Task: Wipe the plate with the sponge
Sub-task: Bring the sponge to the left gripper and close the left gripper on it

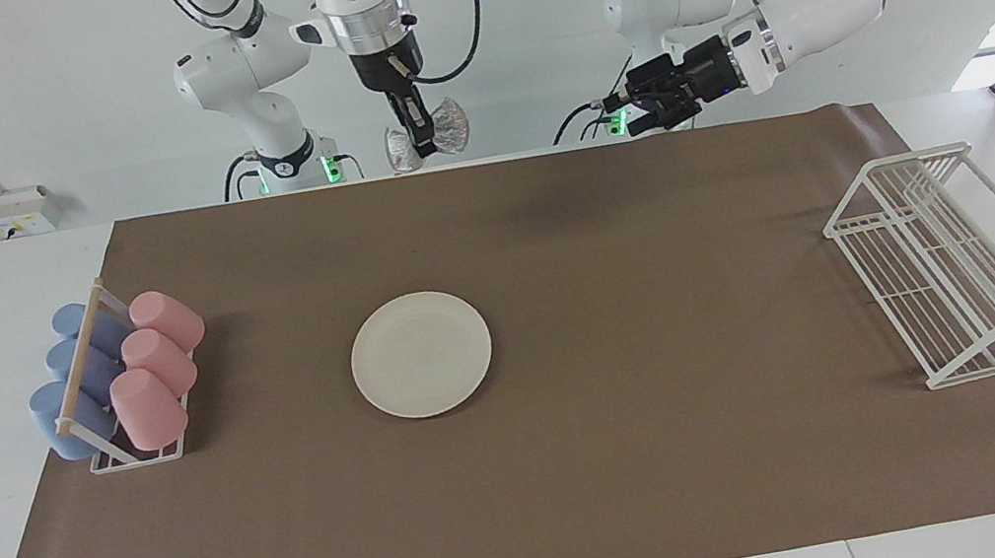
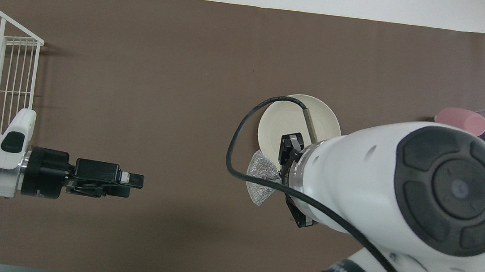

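Our right gripper (image 1: 425,147) is pinched tight on the silvery sponge (image 1: 445,138) high up in the air, the cream-white plate (image 1: 421,354) lies far below it on the brown mat (image 1: 663,313), and our left gripper (image 1: 638,109) moves toward the right one with open fingers.

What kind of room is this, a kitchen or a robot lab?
Probably a robot lab set up like a kitchen: a plate, cups in a rack and a wire dish rack sit on a paper-covered table.

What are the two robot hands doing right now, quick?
Left gripper: open, holding nothing, up over the brown mat.
Right gripper: shut on the sponge, raised high, not touching the plate.
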Controlling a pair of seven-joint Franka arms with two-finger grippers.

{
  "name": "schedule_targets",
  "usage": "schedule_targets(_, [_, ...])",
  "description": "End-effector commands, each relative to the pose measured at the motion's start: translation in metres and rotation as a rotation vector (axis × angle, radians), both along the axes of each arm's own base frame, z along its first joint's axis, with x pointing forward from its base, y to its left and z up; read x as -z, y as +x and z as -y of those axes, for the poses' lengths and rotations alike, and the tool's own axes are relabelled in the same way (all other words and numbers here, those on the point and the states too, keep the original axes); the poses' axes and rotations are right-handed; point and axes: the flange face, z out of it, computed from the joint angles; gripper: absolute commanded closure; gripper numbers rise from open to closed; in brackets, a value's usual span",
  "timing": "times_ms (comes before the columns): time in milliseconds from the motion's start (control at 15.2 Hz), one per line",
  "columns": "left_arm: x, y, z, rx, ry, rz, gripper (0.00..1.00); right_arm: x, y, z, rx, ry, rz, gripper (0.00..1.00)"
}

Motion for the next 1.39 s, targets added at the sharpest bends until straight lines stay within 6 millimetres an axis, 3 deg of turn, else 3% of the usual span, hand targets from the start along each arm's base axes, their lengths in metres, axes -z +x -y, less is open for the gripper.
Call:
schedule_targets(0, [-0.002,-0.013,0.027,-0.063,-0.115,-0.011,0.0,-0.003,-0.001,-0.003,0.046,-0.004,0.007,1.0])
schedule_targets(264, [-0.006,-0.025,0.059,-0.134,-0.224,-0.023,0.0,0.001,-0.012,-0.013,0.087,-0.007,0.0,1.0])
schedule_targets(528, [-0.014,-0.034,0.111,-0.244,-0.259,-0.029,0.0,0.001,-0.014,-0.014,0.076,-0.009,-0.001,1.0])
schedule_targets(924, [-0.028,-0.021,0.143,-0.333,-0.23,-0.178,0.0,0.002,-0.014,-0.014,0.07,-0.01,-0.001,1.0])
schedule_targets(1122, [-0.023,-0.026,0.159,-0.4,-0.182,-0.169,0.02,0.002,-0.013,-0.013,0.07,-0.011,0.0,1.0])
schedule_targets(1320, [-0.021,-0.032,0.169,-0.392,-0.17,-0.165,0.13,0.002,-0.014,-0.013,0.068,-0.011,0.0,1.0])
